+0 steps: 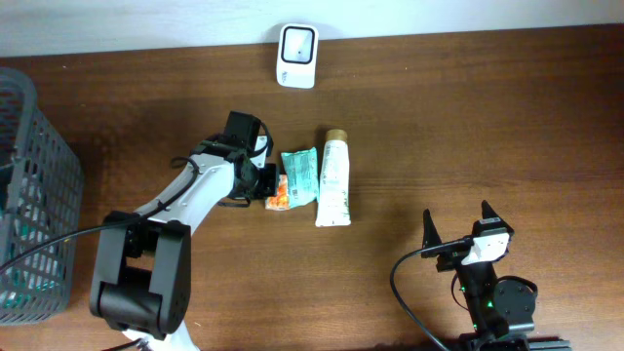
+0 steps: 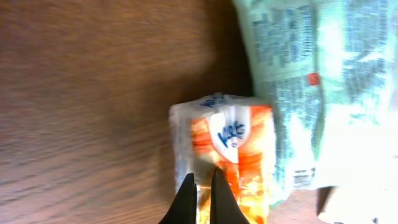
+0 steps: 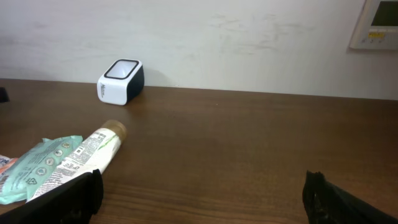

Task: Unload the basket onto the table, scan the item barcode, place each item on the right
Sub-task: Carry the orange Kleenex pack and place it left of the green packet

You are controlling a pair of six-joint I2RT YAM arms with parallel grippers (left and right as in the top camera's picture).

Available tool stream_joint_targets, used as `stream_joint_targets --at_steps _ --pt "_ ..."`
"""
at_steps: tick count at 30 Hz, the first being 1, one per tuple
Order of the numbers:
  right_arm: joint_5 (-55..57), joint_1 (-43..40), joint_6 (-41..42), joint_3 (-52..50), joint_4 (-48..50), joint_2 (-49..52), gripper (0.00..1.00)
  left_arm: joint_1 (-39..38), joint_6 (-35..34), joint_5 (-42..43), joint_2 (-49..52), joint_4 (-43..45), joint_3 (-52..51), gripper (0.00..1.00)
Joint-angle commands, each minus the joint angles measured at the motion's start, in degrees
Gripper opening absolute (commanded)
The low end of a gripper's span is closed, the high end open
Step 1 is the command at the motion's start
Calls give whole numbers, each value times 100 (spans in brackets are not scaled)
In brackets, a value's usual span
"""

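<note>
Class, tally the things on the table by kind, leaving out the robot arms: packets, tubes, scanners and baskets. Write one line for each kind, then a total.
Packets: 2 (orange packet, mint-green packet)
Tubes: 1 (white tube)
Scanners: 1 (white scanner)
Baskets: 1 (grey basket)
Total: 5

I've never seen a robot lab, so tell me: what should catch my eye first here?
The white left arm's gripper is pinched shut on an orange packet mid-table, beside a teal pouch and a white tube. Behind them, at the table's far edge, sits a small white scanner; a grey basket stands far left.
</note>
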Motion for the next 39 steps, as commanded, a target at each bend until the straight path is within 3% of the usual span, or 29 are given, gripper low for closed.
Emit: stream_joint_targets --at_steps 1,5,9,10,13,17,20,24,30,39 --pt "9 33 0 -31 -24 -33 98 -39 -264 699 15 -9 -22 0" --pt "9 33 0 -31 -24 -33 98 -15 -264 490 -17 -87 28 0" --pt "9 33 0 -31 -24 -33 99 184 -149 -605 -531 -879 776 0" --pt "9 33 0 -31 -26 -33 98 243 -15 -774 -708 -1064 990 4" --pt "9 33 0 -31 -24 -33 98 470 197 -1226 -1268 -1550 1620 34" --pt "9 33 0 -31 -24 -33 98 1130 195 -1840 -1923 -1985 2430 60" --pt "9 33 0 -31 -24 -33 99 2094 190 -1971 -2376 -2076 2907 73" --pt "9 33 0 -31 -24 -33 98 3602 37 -1980 -2739 -2050 3058 72" --pt "9 33 0 -31 -24 -33 98 5469 -68 -1996 -2577 -2118 3051 78" --pt "9 33 0 -31 -26 -33 98 6411 0 -2332 -1670 -2459 3012 79"
